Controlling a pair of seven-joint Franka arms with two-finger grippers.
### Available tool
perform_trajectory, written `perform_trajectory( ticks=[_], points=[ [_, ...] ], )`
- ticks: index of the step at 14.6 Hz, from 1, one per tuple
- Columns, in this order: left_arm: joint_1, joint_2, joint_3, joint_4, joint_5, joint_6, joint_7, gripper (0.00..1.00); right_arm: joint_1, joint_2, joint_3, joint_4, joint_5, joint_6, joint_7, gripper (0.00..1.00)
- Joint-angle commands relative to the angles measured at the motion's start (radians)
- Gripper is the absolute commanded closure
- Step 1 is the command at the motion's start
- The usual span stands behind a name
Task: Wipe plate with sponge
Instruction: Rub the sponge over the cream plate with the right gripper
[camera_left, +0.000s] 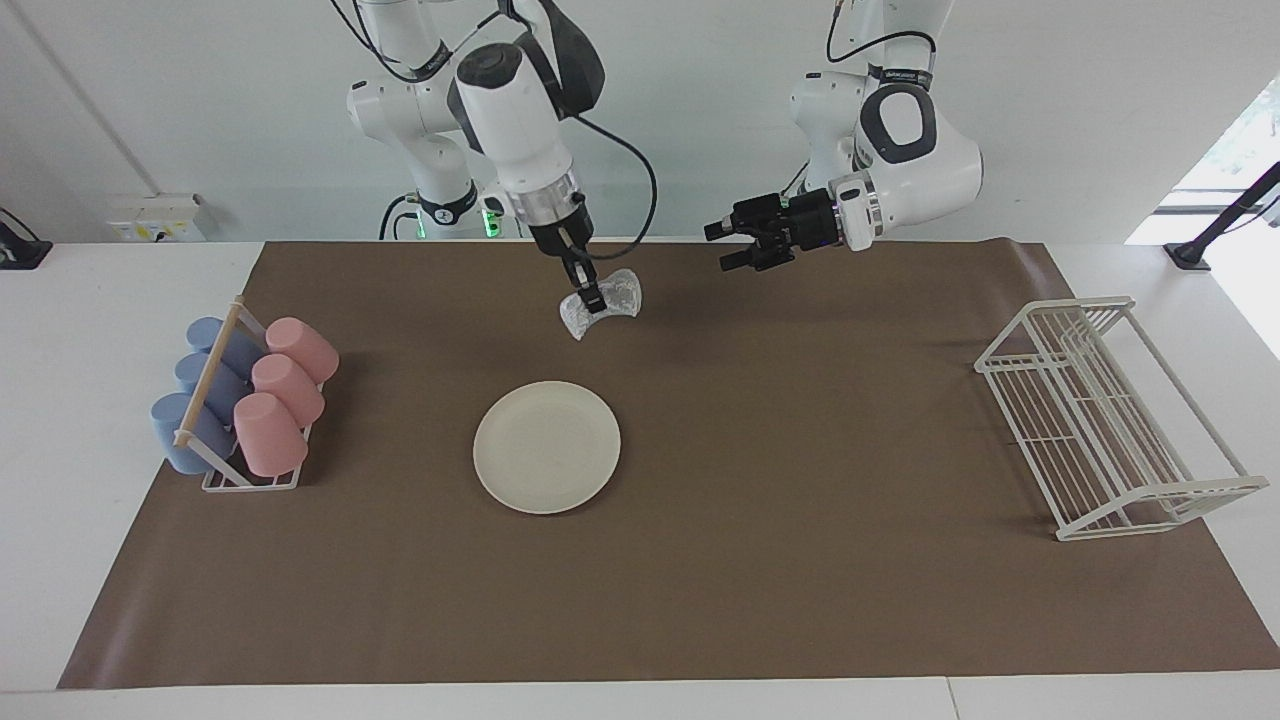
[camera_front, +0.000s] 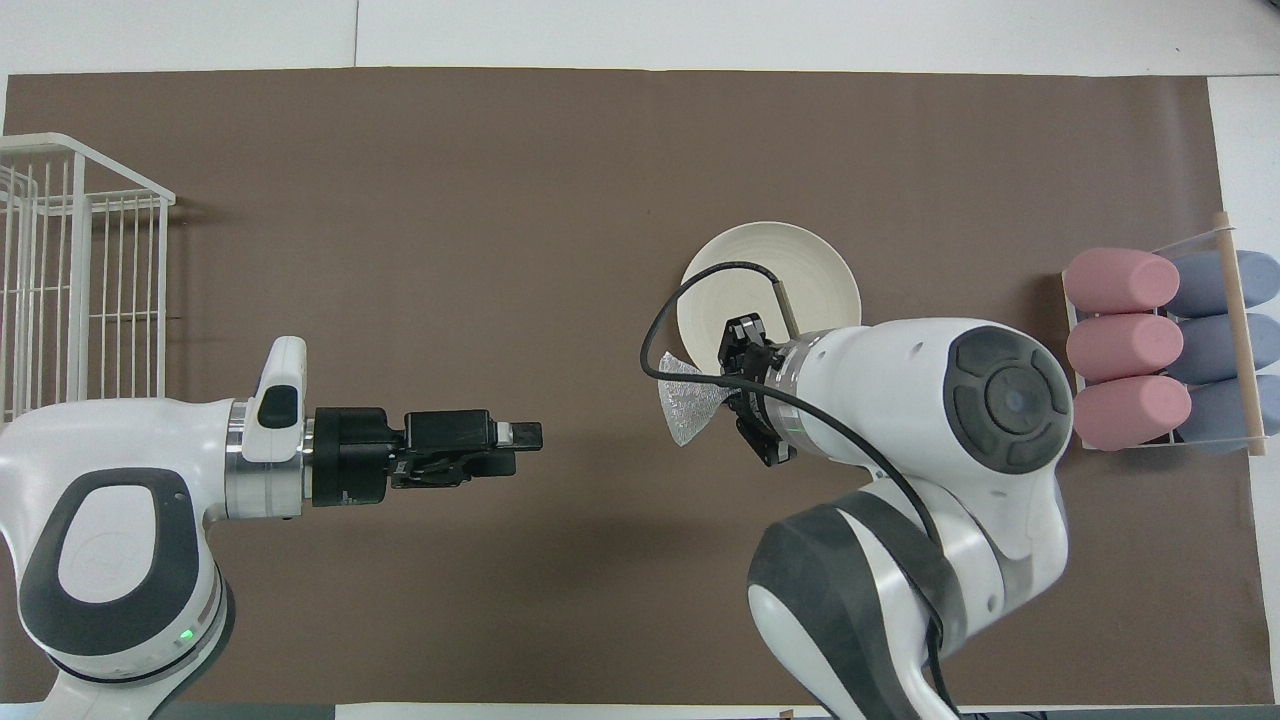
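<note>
The cream-white plate (camera_left: 547, 447) lies flat on the brown mat (camera_left: 800, 560) at mid-table; in the overhead view my right arm hides part of the plate (camera_front: 790, 265). My right gripper (camera_left: 590, 298) points down and is shut on the silvery wrinkled sponge (camera_left: 612, 298). It holds the sponge in the air over the mat, close to the plate's rim and apart from the plate. In the overhead view the sponge (camera_front: 685, 400) sticks out from the right gripper (camera_front: 715, 393). My left gripper (camera_left: 727, 246) is open and empty, held level above the mat (camera_front: 525, 437).
A rack of pink and blue cups (camera_left: 245, 400) lying on their sides stands at the right arm's end of the mat (camera_front: 1160, 350). A white wire rack (camera_left: 1100, 420) stands at the left arm's end (camera_front: 80, 280).
</note>
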Motion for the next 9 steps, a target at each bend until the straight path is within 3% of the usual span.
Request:
perform_trajectory(
  ticks=[1,3,9],
  points=[
    [0.065,-0.004,-0.003,0.034,0.153,-0.012,-0.061,0.00,-0.003,0.114,0.009,-0.054,0.015,0.220,-0.049,1.00],
    [0.105,-0.007,-0.003,0.034,0.311,-0.025,-0.064,0.00,-0.042,0.138,0.009,-0.111,0.015,0.307,-0.135,1.00],
    [0.160,0.004,-0.003,0.056,0.696,-0.038,-0.069,0.00,-0.068,0.270,0.008,-0.114,0.016,0.400,-0.240,1.00]
  ],
)
